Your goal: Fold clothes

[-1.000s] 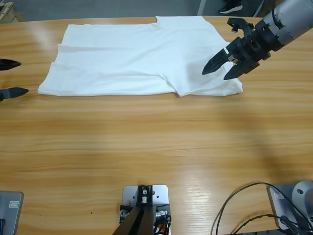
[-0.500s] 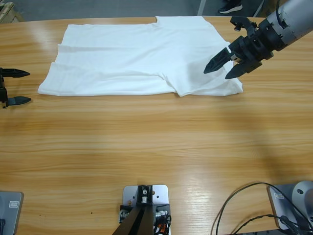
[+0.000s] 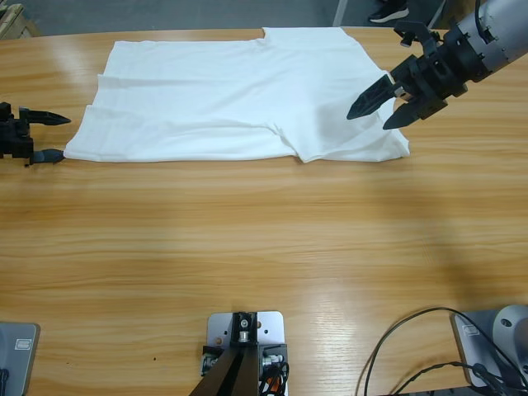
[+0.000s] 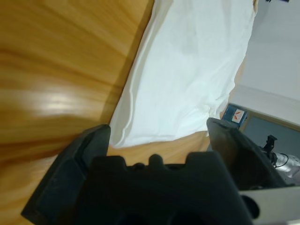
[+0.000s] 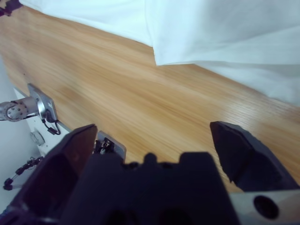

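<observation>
Looking down on the table, we see the T-shirt spread flat and partly folded along the far side, its long lower edge running left to right and its far edge close to the table's far edge. A sleeve end juts out at the shirt's lower right, near its right corner. The left gripper comes in low from the left edge, its jaws spread, one tip level with the shirt's left edge and the other just beside the shirt's lower left corner; we cannot tell whether that tip touches the cloth. In the left wrist view the left gripper has its jaws wide apart on either side of the frame, with the shirt lying ahead of them and the shirt's near corner between them. The right gripper reaches in from the upper right corner, its jaws spread and pointing down and left, hanging over the right part of the shirt above the sleeve end. In the right wrist view the right gripper shows its jaws apart over bare wood, with the shirt's edge and a folded corner ahead of them.
</observation>
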Tool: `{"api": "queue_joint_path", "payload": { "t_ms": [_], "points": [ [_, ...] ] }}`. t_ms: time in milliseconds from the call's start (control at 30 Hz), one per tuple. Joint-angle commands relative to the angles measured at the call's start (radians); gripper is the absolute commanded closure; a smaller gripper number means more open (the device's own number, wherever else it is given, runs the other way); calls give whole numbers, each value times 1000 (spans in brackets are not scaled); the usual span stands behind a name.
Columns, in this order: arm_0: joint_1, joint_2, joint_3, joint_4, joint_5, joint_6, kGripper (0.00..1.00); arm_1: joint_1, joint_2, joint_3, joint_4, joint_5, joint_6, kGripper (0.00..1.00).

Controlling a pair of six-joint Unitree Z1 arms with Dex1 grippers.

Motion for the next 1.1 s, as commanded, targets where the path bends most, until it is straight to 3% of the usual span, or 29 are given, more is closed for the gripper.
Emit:
{"api": "queue_joint_path", "payload": {
  "t_ms": [33, 267, 367, 467, 500, 567, 733, 1100],
  "points": [
    [-44, 72, -14, 28, 28, -29, 142, -21, -2, -9, -8, 22, 22, 13],
    [-67, 75, -20, 42, 33, -35, 154, -21, -4, -8, -8, 22, 24, 13],
    [-67, 73, -18, 42, 32, -32, 525, -21, -2, -8, -8, 22, 24, 20],
    [-65, 72, -20, 42, 19, -21, 975, -21, -5, -8, -8, 21, 24, 189],
    [-62, 70, -20, 41, 16, -16, 1000, -21, -6, -8, -8, 20, 24, 333],
    [-55, 64, -20, 41, 10, -9, 1000, -22, -9, -8, -8, 20, 24, 417],
    [-45, 29, -14, 39, 9, 12, 1000, -22, -10, -8, -8, 21, 24, 990],
    [-36, 5, 7, 39, 16, 41, 1000, -32, -19, -4, -9, 27, 34, 1000]
  ]
}}
